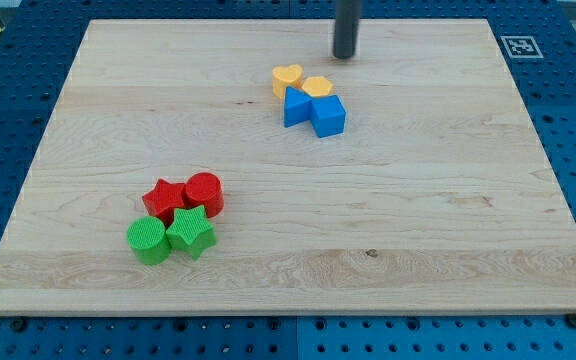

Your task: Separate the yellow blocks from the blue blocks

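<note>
A yellow heart block (287, 78) and a yellow hexagon block (317, 87) sit touching each other in the upper middle of the board. Right below them, touching, are a blue block with a slanted top (295, 107) and a blue cube (328, 116). My tip (344, 56) stands on the board just above and to the right of the yellow blocks, a small gap away from the yellow hexagon.
A red star block (165, 199) and a red cylinder (204, 193) cluster with a green cylinder (148, 241) and a green star block (191, 232) at the lower left of the wooden board (418, 220). A marker tag (520, 46) lies off the board's top right corner.
</note>
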